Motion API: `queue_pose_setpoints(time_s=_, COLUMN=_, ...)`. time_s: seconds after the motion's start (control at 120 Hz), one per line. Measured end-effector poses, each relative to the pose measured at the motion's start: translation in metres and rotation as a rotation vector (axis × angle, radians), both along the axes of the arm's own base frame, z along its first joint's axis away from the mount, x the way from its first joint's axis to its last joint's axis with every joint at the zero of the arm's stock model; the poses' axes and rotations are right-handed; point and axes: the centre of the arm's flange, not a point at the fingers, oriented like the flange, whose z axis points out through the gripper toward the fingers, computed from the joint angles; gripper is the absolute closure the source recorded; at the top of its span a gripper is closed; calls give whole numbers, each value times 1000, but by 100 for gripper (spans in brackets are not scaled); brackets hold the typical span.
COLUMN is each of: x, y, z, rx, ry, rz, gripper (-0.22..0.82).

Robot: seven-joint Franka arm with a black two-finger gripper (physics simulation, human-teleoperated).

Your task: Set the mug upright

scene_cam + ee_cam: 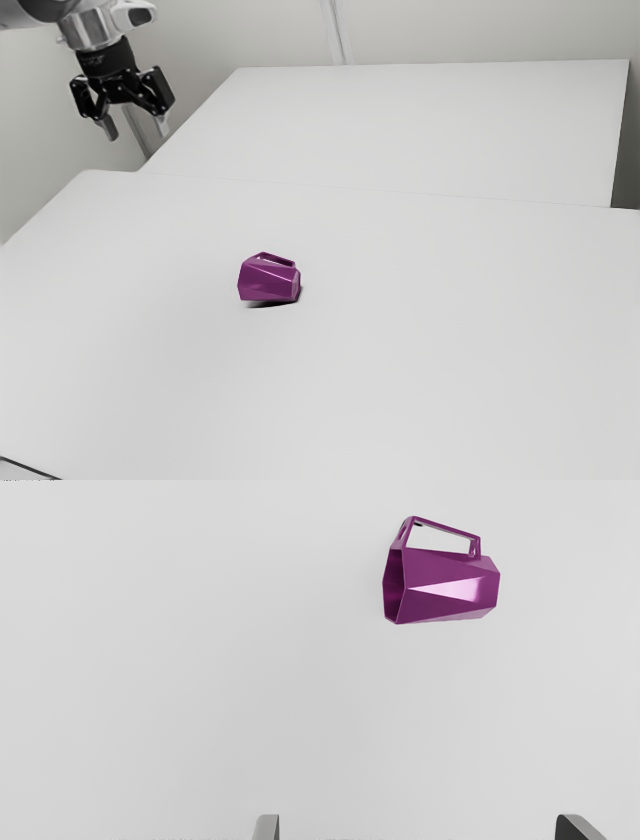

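High above the table's far left part in the exterior view, the gripper (137, 130) is open and holds nothing. Its two fingertips stand wide apart in the wrist view, where the gripper (417, 825) has bare table between them. A purple faceted mug (268, 279) lies on its side on the white table, apart from the gripper and toward the exterior view's right of it. In the wrist view the mug (445, 587) shows its hollow mouth at one end, its closed base at the other, and its angular handle along one side.
The white table (420, 380) extends around the mug on all sides. Behind it is another white surface (420, 130), with a thin seam between the two. Pale walls (480, 30) rise beyond. A dark thin line crosses the exterior view's lower left corner.
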Motion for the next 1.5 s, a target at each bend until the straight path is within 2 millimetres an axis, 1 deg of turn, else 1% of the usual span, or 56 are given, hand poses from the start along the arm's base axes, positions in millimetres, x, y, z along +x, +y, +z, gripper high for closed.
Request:
queue_pose_setpoints(time_s=0.1, x=1, y=-13, z=1, rx=-13, ry=-5, rz=-25, gripper=0)
queue_pose_setpoints(time_s=0.133, x=3, y=-17, z=-2, rx=-18, ry=-4, rz=-33, gripper=0)
queue_pose_setpoints(time_s=0.192, x=8, y=-22, z=-10, rx=-25, ry=2, rz=-42, gripper=0)
queue_pose_setpoints(time_s=0.233, x=17, y=-21, z=-24, rx=-41, ry=15, rz=-37, gripper=0)
queue_pose_setpoints(time_s=0.267, x=23, y=-14, z=-41, rx=-67, ry=33, rz=-21, gripper=0)
queue_pose_setpoints(time_s=0.3, x=27, y=-2, z=-64, rx=-106, ry=53, rz=4, gripper=0)
queue_pose_setpoints(time_s=0.367, x=30, y=26, z=-119, rx=-213, ry=91, rz=63, gripper=0)
queue_pose_setpoints(time_s=0.425, x=27, y=44, z=-164, rx=-330, ry=101, rz=115, gripper=0)
queue_pose_setpoints(time_s=0.483, x=26, y=52, z=-212, rx=-463, ry=101, rz=165, gripper=0)
queue_pose_setpoints(time_s=0.542, x=31, y=58, z=-254, rx=-590, ry=84, rz=215, gripper=0)
queue_pose_setpoints(time_s=0.592, x=37, y=62, z=-280, rx=-674, ry=53, rz=248, gripper=0)
queue_pose_setpoints(time_s=0.65, x=42, y=70, z=-299, rx=-737, ry=7, rz=270, gripper=0)
queue_pose_setpoints(time_s=0.725, x=46, y=85, z=-319, rx=-789, ry=-50, rz=289, gripper=0)
queue_pose_setpoints(time_s=0.767, x=47, y=93, z=-327, rx=-808, ry=-79, rz=293, gripper=0)
queue_pose_setpoints(time_s=0.833, x=41, y=101, z=-343, rx=-846, ry=-107, rz=304, gripper=0)
queue_pose_setpoints(time_s=0.908, x=37, y=102, z=-356, rx=-890, ry=-141, rz=299, gripper=0)
queue_pose_setpoints(time_s=0.958, x=37, y=103, z=-369, rx=-922, ry=-155, rz=298, gripper=0)
queue_pose_setpoints(time_s=1.142, x=38, y=95, z=-406, rx=-1038, ry=-205, rz=283, gripper=0)
queue_pose_setpoints(time_s=1.217, x=38, y=92, z=-412, rx=-1078, ry=-230, rz=269, gripper=0)
queue_pose_setpoints(time_s=1.325, x=30, y=84, z=-424, rx=-1149, ry=-251, rz=268, gripper=0)
queue_pose_setpoints(time_s=1.5, x=29, y=76, z=-421, rx=-1212, ry=-299, rz=219, gripper=0)
